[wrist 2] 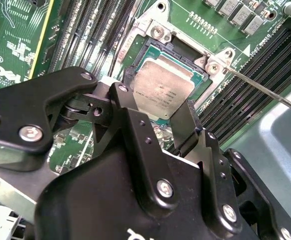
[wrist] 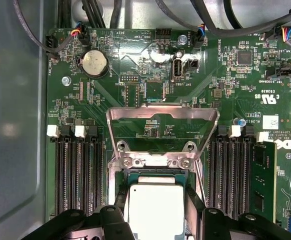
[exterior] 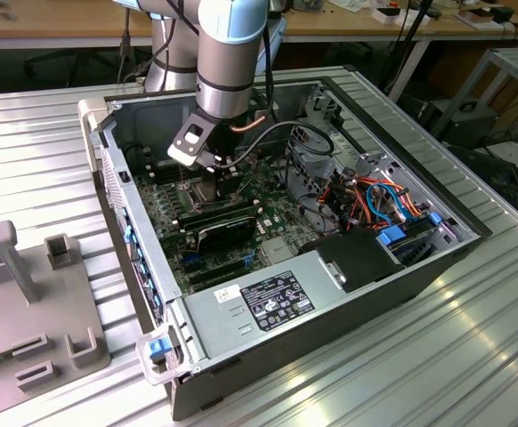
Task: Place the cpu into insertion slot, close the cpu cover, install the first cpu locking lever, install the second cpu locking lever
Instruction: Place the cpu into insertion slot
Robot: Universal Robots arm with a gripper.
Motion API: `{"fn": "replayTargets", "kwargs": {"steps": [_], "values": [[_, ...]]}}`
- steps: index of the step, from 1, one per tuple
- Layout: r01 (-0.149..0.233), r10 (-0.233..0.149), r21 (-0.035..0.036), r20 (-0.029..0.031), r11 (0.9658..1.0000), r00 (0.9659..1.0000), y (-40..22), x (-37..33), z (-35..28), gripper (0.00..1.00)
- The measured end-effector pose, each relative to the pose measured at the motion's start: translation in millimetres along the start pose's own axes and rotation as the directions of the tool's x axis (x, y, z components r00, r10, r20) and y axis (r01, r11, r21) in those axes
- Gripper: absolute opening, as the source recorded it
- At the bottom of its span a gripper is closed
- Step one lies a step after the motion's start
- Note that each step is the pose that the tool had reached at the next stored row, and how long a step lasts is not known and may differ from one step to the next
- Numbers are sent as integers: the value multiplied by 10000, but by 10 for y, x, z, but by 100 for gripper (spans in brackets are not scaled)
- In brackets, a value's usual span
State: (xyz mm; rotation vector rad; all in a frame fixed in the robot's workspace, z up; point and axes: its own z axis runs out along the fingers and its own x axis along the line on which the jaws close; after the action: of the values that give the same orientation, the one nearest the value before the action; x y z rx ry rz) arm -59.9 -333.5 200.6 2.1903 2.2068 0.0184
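Observation:
My gripper [exterior: 207, 174] hangs inside the open computer case, over the motherboard's insertion slot. In both wrist views its black fingers [wrist 2: 128, 107] sit against two opposite sides of the cpu [wrist 2: 165, 82], a silver square chip. The cpu [wrist: 155, 200] lies level in or just above the insertion slot [wrist: 155, 173], whose dark rim [wrist 2: 173, 52] shows past the chip's far edge. I cannot tell whether the chip is fully seated. The cpu cover [wrist: 163, 114], a thin silver frame, is swung open beyond the slot. A thin metal locking lever [wrist 2: 265, 92] sticks out unlatched beside the socket.
Long black memory slots [wrist: 80, 170] flank the socket on both sides. The case wall [exterior: 121, 191] stands at the exterior view's left, with cables [exterior: 379, 200] and the power supply [exterior: 272, 298] at its right. A grey fixture [exterior: 36, 294] sits on the table outside.

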Motion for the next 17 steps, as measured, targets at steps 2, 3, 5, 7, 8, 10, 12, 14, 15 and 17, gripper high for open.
{"fn": "replayTargets", "kwargs": {"steps": [2, 3, 5, 7, 8, 10, 12, 14, 15, 17], "values": [[-2, 2, -1, 1, 10000, 10000, 1, 0, 2, 54], [-3, 3, -2, -1, 10000, 10000, 1, 0, 4, 54], [-2, 2, -1, -3, 10000, 10000, 1, 0, 7, 54], [-2, 2, 2, 0, 10000, 10000, 0, 0, 22, 54], [-2, 2, 3, 0, 10000, 10000, 0, 0, 28, 54], [-3, 3, 3, -9, 10000, 10000, -1, -1, 40, 54], [-4, 4, 2, -16, 10000, 10000, 0, 1, 47, 54], [-3, 3, 0, -18, 10000, 10000, 0, 1, 49, 54], [-3, 3, 0, -18, 10000, 10000, 0, 1, 49, 54], [-3, 3, 0, -18, 10000, 10000, 0, 1, 49, 54]]}}
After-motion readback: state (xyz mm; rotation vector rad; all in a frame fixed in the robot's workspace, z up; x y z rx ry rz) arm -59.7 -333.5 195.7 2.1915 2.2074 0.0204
